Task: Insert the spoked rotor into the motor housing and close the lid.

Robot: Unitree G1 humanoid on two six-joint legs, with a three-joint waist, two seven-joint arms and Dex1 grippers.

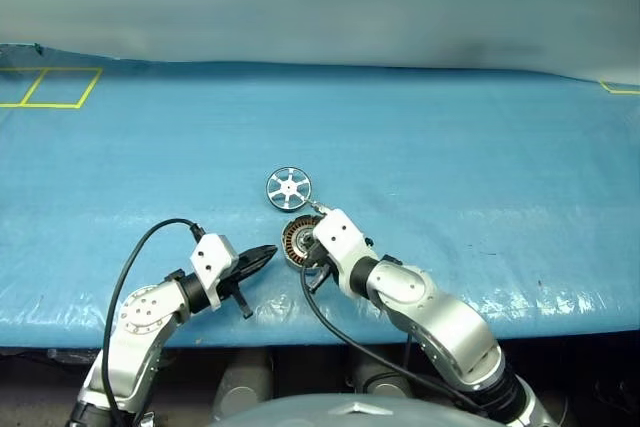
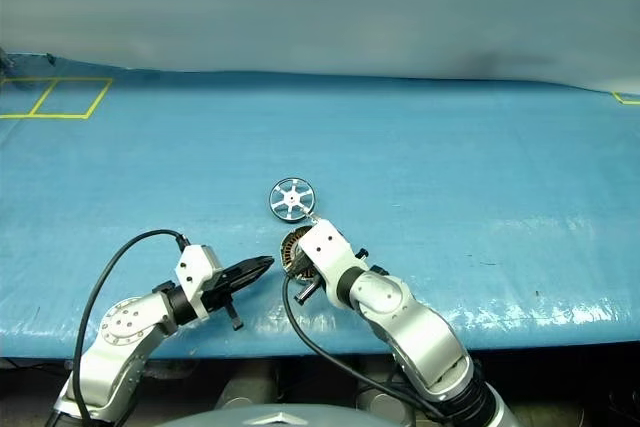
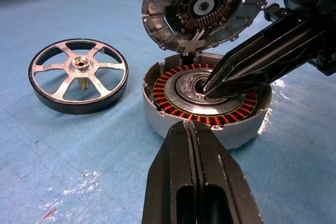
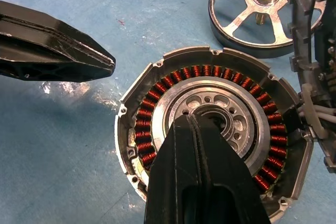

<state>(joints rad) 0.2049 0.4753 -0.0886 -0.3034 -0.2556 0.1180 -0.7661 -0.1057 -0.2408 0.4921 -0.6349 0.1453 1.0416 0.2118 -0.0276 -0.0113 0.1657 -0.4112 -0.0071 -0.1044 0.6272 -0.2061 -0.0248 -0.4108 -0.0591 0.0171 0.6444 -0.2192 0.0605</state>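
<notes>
Shiny metal spoked rotor (image 3: 79,72); copper-wound motor housing (image 3: 207,106).

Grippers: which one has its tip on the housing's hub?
The right gripper: its shut tip rests on the silver hub of the motor housing. The left gripper, also shut, hovers beside the housing.

Lab bench (blue sheet (image 1: 450,147), yellow tape (image 1: 50,87)).

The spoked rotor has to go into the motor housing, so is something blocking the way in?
Yes. The right claw, shut, has its tip down on the hub inside the motor housing. The lid stands open, and the spoked rotor lies beside the housing.
</notes>
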